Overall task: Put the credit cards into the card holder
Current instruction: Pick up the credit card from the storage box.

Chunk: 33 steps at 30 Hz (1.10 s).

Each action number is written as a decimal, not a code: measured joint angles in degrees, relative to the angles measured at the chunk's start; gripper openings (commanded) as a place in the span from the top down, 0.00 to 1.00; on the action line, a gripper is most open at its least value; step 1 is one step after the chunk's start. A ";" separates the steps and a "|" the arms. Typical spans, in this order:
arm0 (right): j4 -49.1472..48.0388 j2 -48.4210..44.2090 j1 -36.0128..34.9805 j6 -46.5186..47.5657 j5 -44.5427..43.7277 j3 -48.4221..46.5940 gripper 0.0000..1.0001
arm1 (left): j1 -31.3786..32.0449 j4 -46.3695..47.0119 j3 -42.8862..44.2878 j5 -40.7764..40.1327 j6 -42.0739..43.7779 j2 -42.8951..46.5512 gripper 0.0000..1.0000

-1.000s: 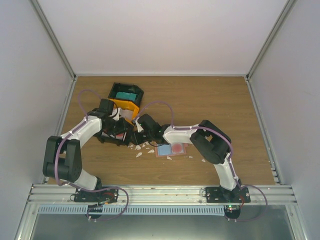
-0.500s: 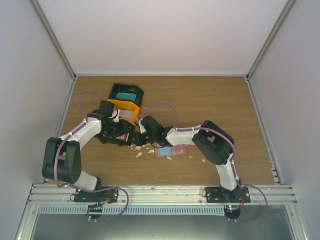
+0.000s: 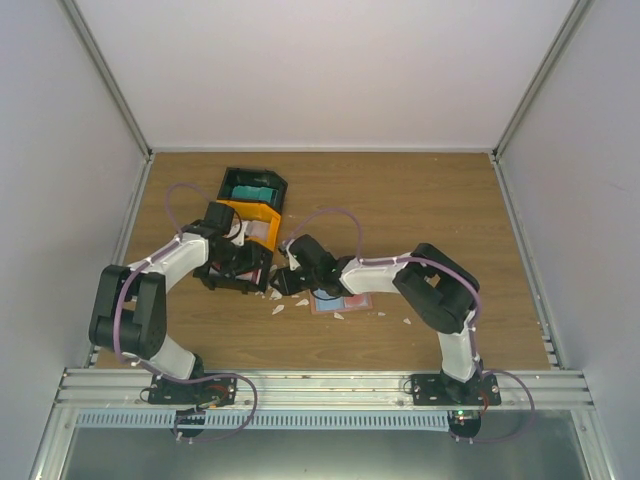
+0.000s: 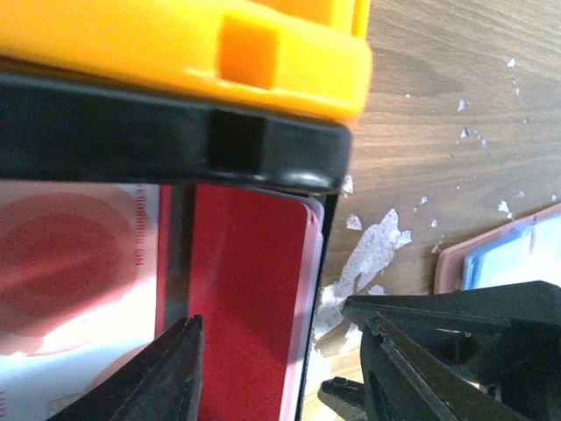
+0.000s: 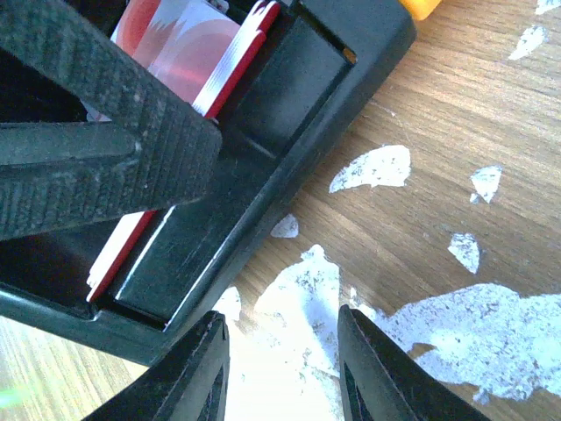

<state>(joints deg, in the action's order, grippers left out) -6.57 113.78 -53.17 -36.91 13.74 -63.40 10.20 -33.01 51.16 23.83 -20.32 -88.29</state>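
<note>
Credit cards [image 4: 250,289], thin red rectangles of glossy plastic, lean on edge in a small stack inside the open black plastic bin [image 4: 175,132]. They are packed against the bin wall that faces the card holder [image 4: 451,263], a flat salmon-pink leather-like wallet lying near that wall with a pale blue card [image 4: 504,254] on it. Such cards are likely very light, stiff but springy, and slick on their faces, so a loose pinch would probably slide. The exposed upper edge of the outermost card, clear of the bin's rim, looks the best hold, with a pad pressing on each face. The left gripper [image 4: 276,324] points down into the bin, its arm's elbow out to its own left and the forearm reaching across; its jaws stand apart, one finger inside beside the stack, the other seemingly outside the wall, gripping nothing. The right gripper [image 5: 280,320] hovers low just outside the same wall, over white scraps [image 5: 372,167] scattered on the wooden table [image 3: 420,200], fingers parted and empty. An orange plastic bin [image 4: 131,44] abuts the black bin's far rim
</note>
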 measured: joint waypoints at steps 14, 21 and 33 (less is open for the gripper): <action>0.87 -1.20 0.39 0.00 -1.77 1.05 0.64 | 0.72 -0.46 0.00 2.97 0.39 0.20 0.66; 1.44 -1.22 0.85 0.00 -1.92 1.42 0.64 | 0.72 -1.09 0.00 3.43 0.37 1.81 0.72; 1.62 -1.22 1.20 0.00 -2.12 1.84 0.64 | 0.74 -1.20 0.00 2.80 0.20 1.88 0.79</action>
<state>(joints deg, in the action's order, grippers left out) -4.95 112.55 -51.96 -36.91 11.62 -61.56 10.94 -34.22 51.16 26.63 -20.12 -86.41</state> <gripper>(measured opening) 0.360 0.200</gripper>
